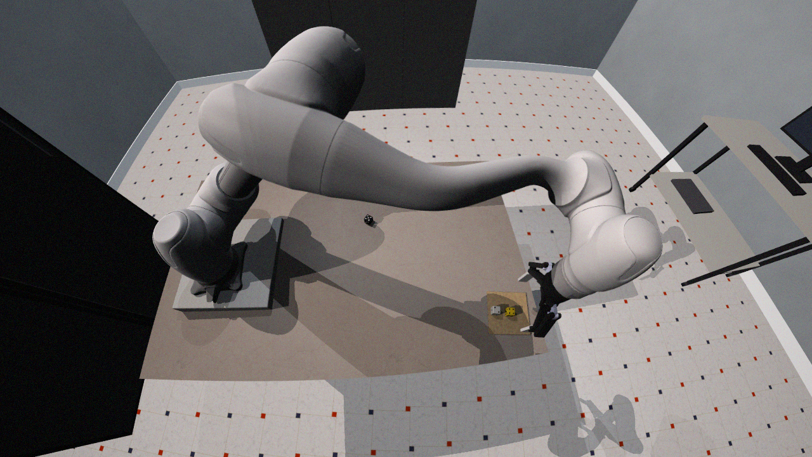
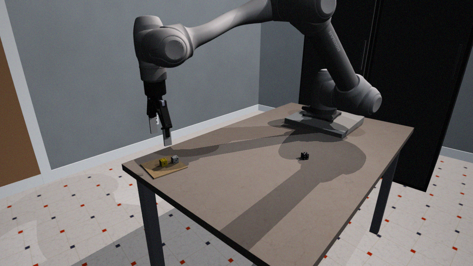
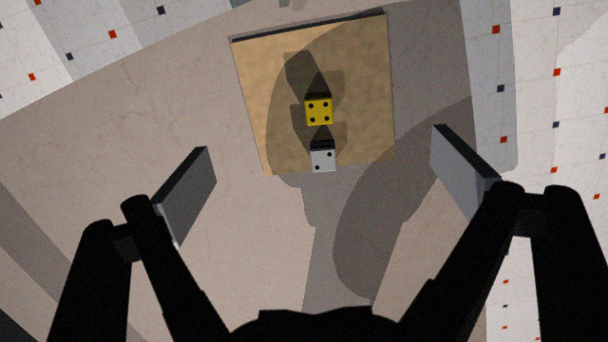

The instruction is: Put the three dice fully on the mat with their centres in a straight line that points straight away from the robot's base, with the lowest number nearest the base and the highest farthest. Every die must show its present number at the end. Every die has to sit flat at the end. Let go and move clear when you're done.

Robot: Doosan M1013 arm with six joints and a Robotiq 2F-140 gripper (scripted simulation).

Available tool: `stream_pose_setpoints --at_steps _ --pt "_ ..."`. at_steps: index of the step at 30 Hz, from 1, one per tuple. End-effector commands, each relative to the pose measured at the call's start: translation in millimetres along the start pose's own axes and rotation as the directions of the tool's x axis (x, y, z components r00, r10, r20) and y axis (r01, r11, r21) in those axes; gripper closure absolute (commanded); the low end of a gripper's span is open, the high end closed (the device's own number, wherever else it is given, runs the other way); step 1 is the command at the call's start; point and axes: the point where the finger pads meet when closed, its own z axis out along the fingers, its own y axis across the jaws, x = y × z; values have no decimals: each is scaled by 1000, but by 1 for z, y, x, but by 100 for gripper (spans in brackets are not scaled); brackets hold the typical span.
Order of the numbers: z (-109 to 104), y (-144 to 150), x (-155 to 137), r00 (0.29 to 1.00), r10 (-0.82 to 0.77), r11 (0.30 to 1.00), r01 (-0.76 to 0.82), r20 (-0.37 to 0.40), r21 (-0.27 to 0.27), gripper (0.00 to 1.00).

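The tan square mat (image 1: pixel 505 327) (image 2: pixel 157 172) (image 3: pixel 252 62) lies at the table end far from the base. A white die (image 1: pixel 495 310) (image 2: pixel 174 159) (image 3: pixel 323 161), showing two on top, sits flat on its base-side part. A yellow die (image 1: pixel 510 311) (image 2: pixel 163 162) (image 3: pixel 318 112), showing four, sits flat on the mat just farther from the base, with a small gap between them. A black die (image 1: pixel 368 218) (image 2: pixel 304 155) with white pips lies on the table nearer the base; its top number is hard to read. My gripper (image 1: pixel 524 303) (image 2: pixel 160 139) (image 3: pixel 318 155) is open and empty, raised above the mat.
The robot's grey base plate (image 1: pixel 258 295) (image 2: pixel 355 123) stands at the opposite end of the brown table (image 1: pixel 340 346) (image 2: pixel 231 185). The mat lies close to the table's far end. Dark cabinets stand behind the base. A desk with a monitor stands off the table.
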Motion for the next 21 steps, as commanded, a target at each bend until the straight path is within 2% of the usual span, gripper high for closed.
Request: stream_pose_setpoints --at_steps 1,6,8,10,17,21 --pt "-2 -4 -2 1000 -22 1000 22 -2 0 0" --pt "-6 -37 -25 979 -203 979 203 -2 0 0" --pt "-6 -37 -25 979 -203 979 203 -2 0 0" --pt "-8 -57 -41 950 -312 950 312 -1 0 0" --pt "-12 -90 -70 871 -492 871 492 -1 -1 0" --pt "-13 -111 -91 795 -606 795 606 -1 -1 0"
